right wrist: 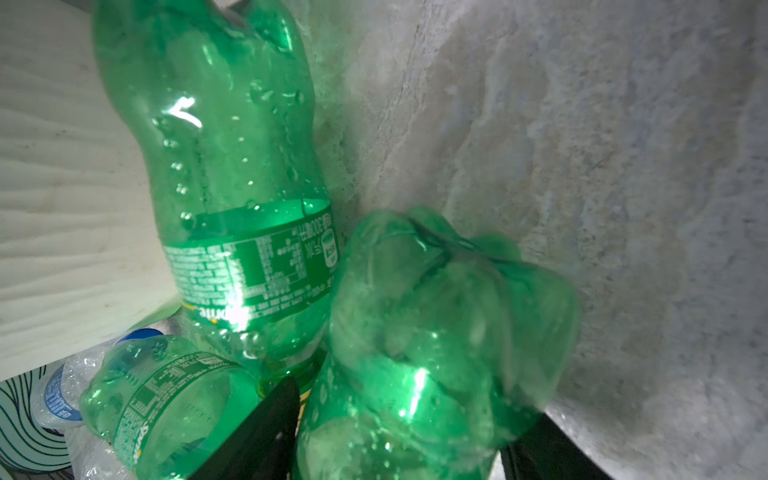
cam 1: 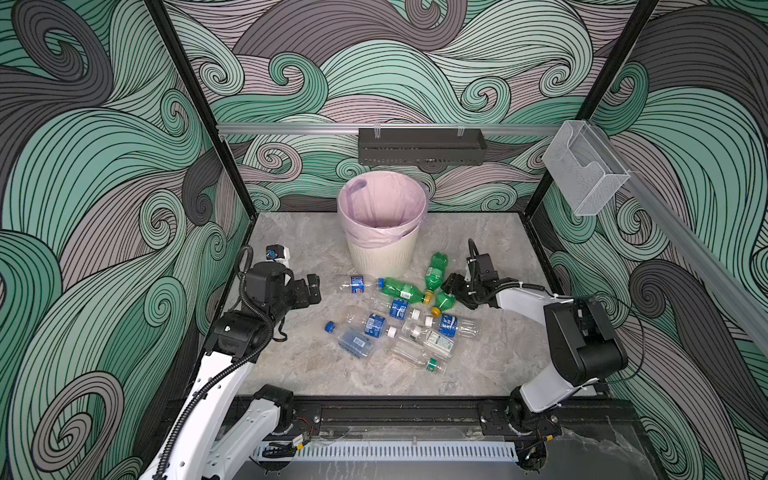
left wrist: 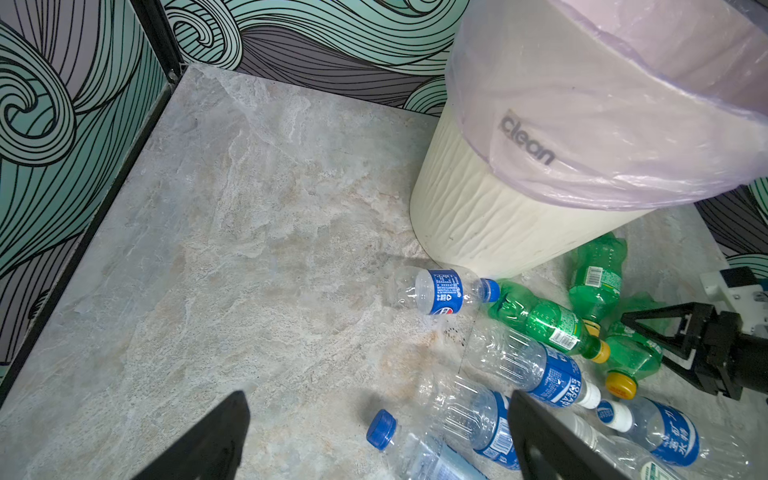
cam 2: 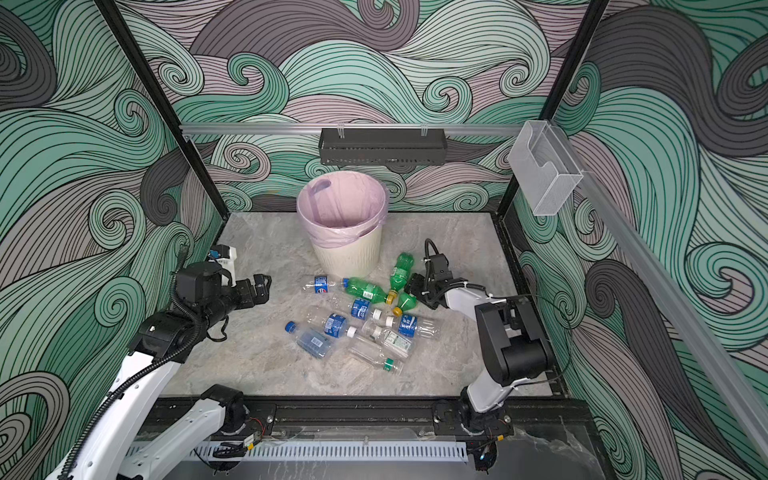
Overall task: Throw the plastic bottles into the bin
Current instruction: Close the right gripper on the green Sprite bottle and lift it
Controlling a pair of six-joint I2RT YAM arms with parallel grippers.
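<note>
At the right-hand edge of the bottle heap, the right gripper (right wrist: 407, 411) is straddling a crumpled green bottle (right wrist: 449, 316). Its black fingers (right wrist: 266, 428) are standing on either side of the dented body, partly parted; whether they are pressing it cannot be told. This bottle is lying on the marbled tabletop (cam 1: 291, 365) with its yellow cap (cam 1: 435, 311) pointing toward the near edge.

Just beside it, a second green bottle (cam 1: 436, 270) is lying with its base toward the bin (cam 1: 382, 255). A third green bottle (cam 1: 401, 289) is lying crosswise, its cap meeting the necks of the other two. A clear Pepsi-labelled bottle (cam 1: 356, 285) is lying before the bin's foot, its blue cap just beside the third bottle's base.

Nearer the front, clear bottles are lying in a loose cluster: three blue-labelled bottles (cam 1: 376, 325), a white-green-labelled bottle (cam 1: 434, 340), a green-capped bottle (cam 1: 417, 357) and a blue-capped bottle (cam 1: 351, 338).

The bin is standing upright at the back middle of the table, a pale pink bag (cam 1: 380, 195) folded over its rim. Every bottle in view is lying outside it.

Left of the heap, the left gripper (left wrist: 378, 395) is hovering over bare tabletop, its jaws spread wide with nothing between them.
</note>
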